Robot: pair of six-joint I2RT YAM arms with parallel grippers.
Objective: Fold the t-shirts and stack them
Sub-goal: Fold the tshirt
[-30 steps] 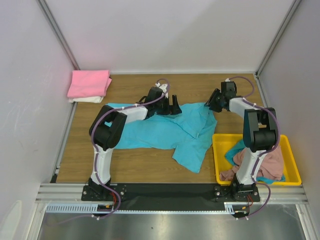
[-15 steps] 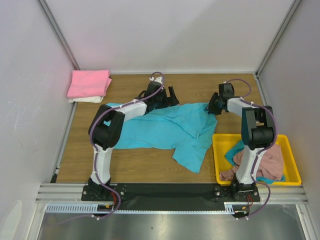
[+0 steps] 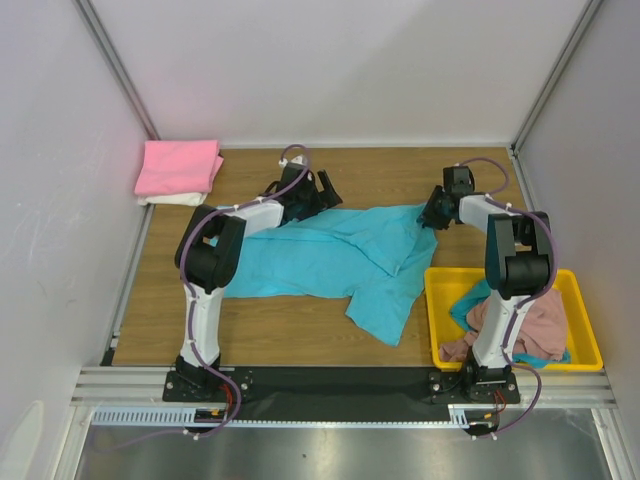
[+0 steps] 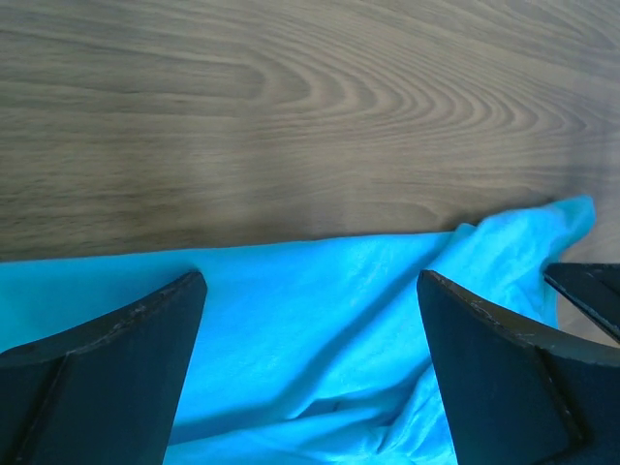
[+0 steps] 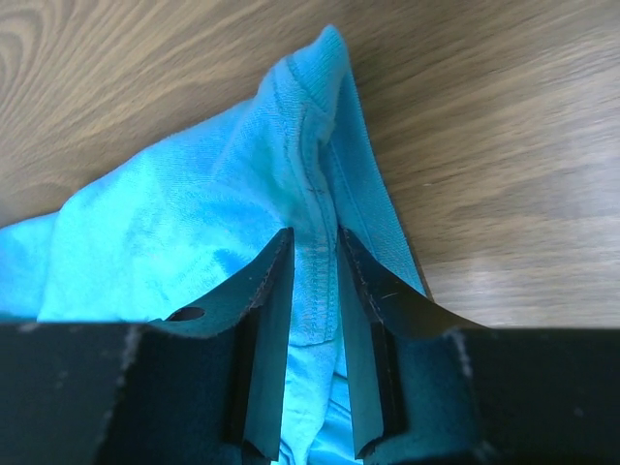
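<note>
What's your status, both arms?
Left gripper open over teal t-shirt, far edge. Right gripper shut on its corner. Shirt rumpled, not yet folded. Nothing blocking.

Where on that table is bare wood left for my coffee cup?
Bare wood runs along the front, between the teal t-shirt and table edge, left of the yellow bin. Another strip lies at the back between left pincer and right pincer. The shirt crowds the middle; the pink stack fills the far-left corner.
</note>
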